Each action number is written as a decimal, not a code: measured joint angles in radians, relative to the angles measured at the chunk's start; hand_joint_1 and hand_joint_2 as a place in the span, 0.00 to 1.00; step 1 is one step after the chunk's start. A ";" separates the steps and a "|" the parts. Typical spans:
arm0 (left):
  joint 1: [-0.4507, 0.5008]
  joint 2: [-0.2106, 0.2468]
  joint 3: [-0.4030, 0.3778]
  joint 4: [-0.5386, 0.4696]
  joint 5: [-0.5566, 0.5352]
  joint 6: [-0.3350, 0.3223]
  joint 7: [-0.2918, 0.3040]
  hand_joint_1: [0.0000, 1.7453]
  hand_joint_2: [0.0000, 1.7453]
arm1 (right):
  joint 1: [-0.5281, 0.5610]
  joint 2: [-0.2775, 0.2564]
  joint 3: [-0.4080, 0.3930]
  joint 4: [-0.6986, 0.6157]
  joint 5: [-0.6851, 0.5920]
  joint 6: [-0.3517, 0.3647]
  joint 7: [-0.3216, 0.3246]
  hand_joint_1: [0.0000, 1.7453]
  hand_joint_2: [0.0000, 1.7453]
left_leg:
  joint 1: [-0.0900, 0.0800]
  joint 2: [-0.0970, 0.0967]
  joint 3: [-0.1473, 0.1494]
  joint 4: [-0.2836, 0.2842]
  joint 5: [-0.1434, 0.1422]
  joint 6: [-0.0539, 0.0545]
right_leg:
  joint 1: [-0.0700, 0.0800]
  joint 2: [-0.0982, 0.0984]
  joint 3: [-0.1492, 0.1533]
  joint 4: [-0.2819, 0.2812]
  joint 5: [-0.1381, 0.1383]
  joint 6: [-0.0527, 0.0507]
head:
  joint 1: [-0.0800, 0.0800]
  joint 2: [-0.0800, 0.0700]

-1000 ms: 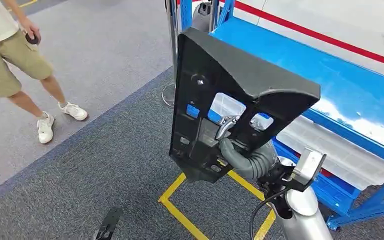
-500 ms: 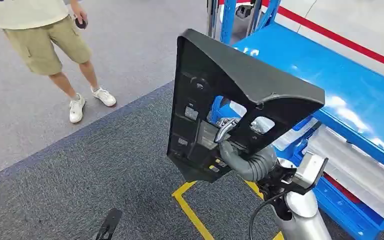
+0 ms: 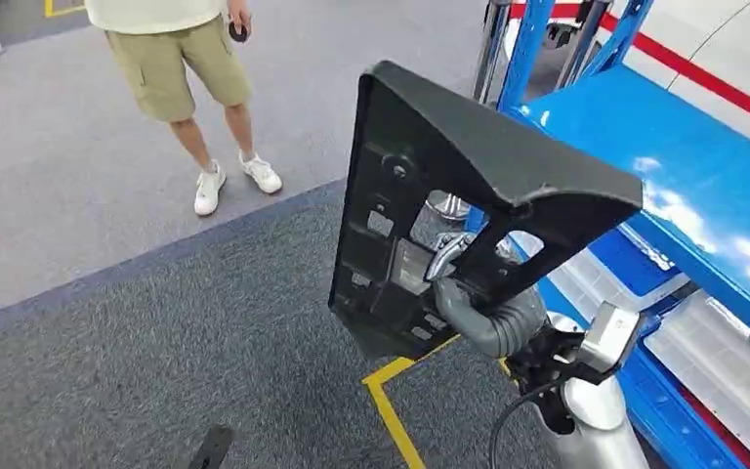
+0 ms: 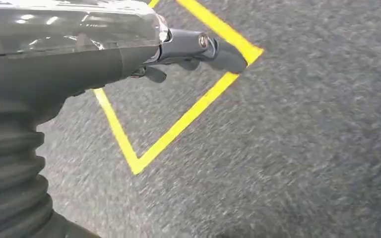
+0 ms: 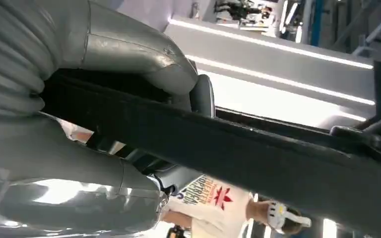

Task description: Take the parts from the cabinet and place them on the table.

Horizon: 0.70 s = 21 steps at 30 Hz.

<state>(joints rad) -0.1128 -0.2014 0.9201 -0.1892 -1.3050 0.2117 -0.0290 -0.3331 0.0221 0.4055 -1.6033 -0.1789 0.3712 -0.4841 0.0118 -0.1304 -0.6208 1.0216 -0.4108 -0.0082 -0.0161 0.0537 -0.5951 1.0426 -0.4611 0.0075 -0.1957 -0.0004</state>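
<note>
While a person (image 3: 174, 59) in khaki shorts and white trainers stands at the far left on the pale grey floor (image 3: 49, 195), a small dark object in one hand, we hold a large black moulded part (image 3: 449, 195) upright in mid-air above the darker grey carpet (image 3: 156, 362). Our right hand (image 3: 454, 269) grips the part through one of its cut-out openings, the silver fingers hooked over the inner edge and the grey ribbed wrist cover just below; the right wrist view shows the thick thumb (image 5: 144, 54) pressed on one face of the part's dark edge (image 5: 258, 153). Yellow floor tape (image 3: 391, 410) marks a corner on the carpet beneath the part. To the right stands the blue cabinet (image 3: 684, 166), its glossy top shelf level with the part's upper rim and clear plastic bins (image 3: 713, 352) on the shelf below. Our left hand (image 4: 188, 49) hangs over the carpet and more yellow tape, holding nothing, its dark fingers stretched out loosely.
</note>
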 joint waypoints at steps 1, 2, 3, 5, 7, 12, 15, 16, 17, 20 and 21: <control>0.003 0.000 0.000 0.000 0.000 -0.001 0.000 0.00 1.00 | -0.002 0.002 0.000 -0.001 0.000 0.003 0.000 1.00 1.00 | 0.000 -0.008 -0.004 -0.001 0.000 -0.007 | -0.004 -0.010 0.003 -0.006 0.004 -0.007 | 0.000 0.000; 0.006 0.003 0.000 0.000 -0.001 -0.001 0.001 0.00 1.00 | -0.003 0.005 0.000 -0.001 0.000 0.003 0.000 1.00 1.00 | -0.001 0.026 -0.006 0.012 -0.008 -0.010 | -0.007 -0.025 0.007 -0.011 0.007 -0.013 | 0.000 0.000; 0.004 0.003 -0.001 0.000 -0.003 -0.002 0.001 0.00 1.00 | -0.003 0.007 0.000 -0.002 0.000 0.004 0.001 1.00 1.00 | -0.007 0.074 -0.020 0.047 -0.031 -0.016 | -0.006 -0.033 0.009 -0.013 0.005 -0.022 | -0.001 0.000; -0.001 0.003 -0.004 0.000 -0.005 -0.004 0.000 0.00 1.00 | -0.003 0.007 -0.002 -0.004 0.001 0.005 0.001 1.00 1.00 | -0.001 0.115 -0.092 0.198 -0.106 -0.024 | 0.000 -0.062 0.011 -0.013 0.002 -0.028 | -0.001 0.000; -0.001 0.003 -0.008 0.000 -0.008 -0.005 -0.004 0.00 1.00 | -0.001 0.007 -0.002 -0.004 0.001 0.007 0.001 1.00 1.00 | 0.002 0.123 -0.152 0.320 -0.144 -0.028 | 0.003 -0.088 0.012 -0.013 0.000 -0.030 | -0.001 0.000; -0.005 0.003 -0.008 0.000 -0.014 0.000 -0.013 0.00 1.00 | -0.001 0.008 -0.002 -0.008 0.002 0.016 0.002 1.00 1.00 | -0.016 0.218 0.017 0.001 -0.019 -0.002 | 0.008 -0.145 0.027 -0.013 -0.011 -0.020 | -0.001 0.000; -0.008 0.003 -0.009 0.000 -0.014 0.002 -0.016 0.00 1.00 | -0.001 0.008 -0.003 -0.009 0.003 0.019 0.002 1.00 1.00 | -0.024 0.181 0.010 0.000 -0.013 0.016 | 0.011 -0.174 0.028 -0.018 -0.012 -0.007 | -0.001 0.000; -0.006 0.003 -0.009 0.000 -0.014 0.002 -0.016 0.00 1.00 | -0.001 0.008 -0.003 -0.009 0.003 0.021 0.002 1.00 1.00 | -0.024 0.169 0.007 -0.005 -0.009 0.022 | 0.012 -0.184 0.033 -0.022 -0.011 -0.002 | -0.001 0.000; -0.004 0.003 -0.009 0.000 -0.014 0.002 -0.016 0.00 1.00 | -0.002 0.010 -0.003 -0.011 0.003 0.021 0.002 1.00 1.00 | -0.008 0.156 0.023 -0.024 0.002 0.032 | 0.011 -0.174 0.034 -0.019 -0.019 0.006 | -0.001 0.000; -0.011 0.001 -0.009 0.000 -0.015 0.006 -0.016 0.00 1.00 | 0.001 0.007 -0.007 -0.014 0.004 0.022 0.001 1.00 1.00 | -0.011 0.127 0.023 -0.030 0.009 0.042 | 0.004 -0.057 -0.040 0.141 -0.109 0.010 | 0.000 0.000; -0.012 0.001 -0.009 0.000 -0.015 0.006 -0.016 0.00 1.00 | 0.006 0.006 -0.009 -0.014 0.004 0.022 0.002 1.00 1.00 | -0.012 0.113 0.022 -0.029 0.008 0.044 | 0.004 -0.053 -0.079 0.215 -0.138 0.012 | 0.000 0.000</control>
<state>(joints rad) -0.1251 -0.2003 0.9113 -0.1888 -1.3203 0.2182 -0.0450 -0.3274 0.0278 0.3963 -1.6175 -0.1751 0.3929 -0.4826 -0.0003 -0.0179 -0.5986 0.9921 -0.4024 0.0355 -0.0123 0.0005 -0.6737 1.2579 -0.5994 0.0192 -0.1953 -0.0004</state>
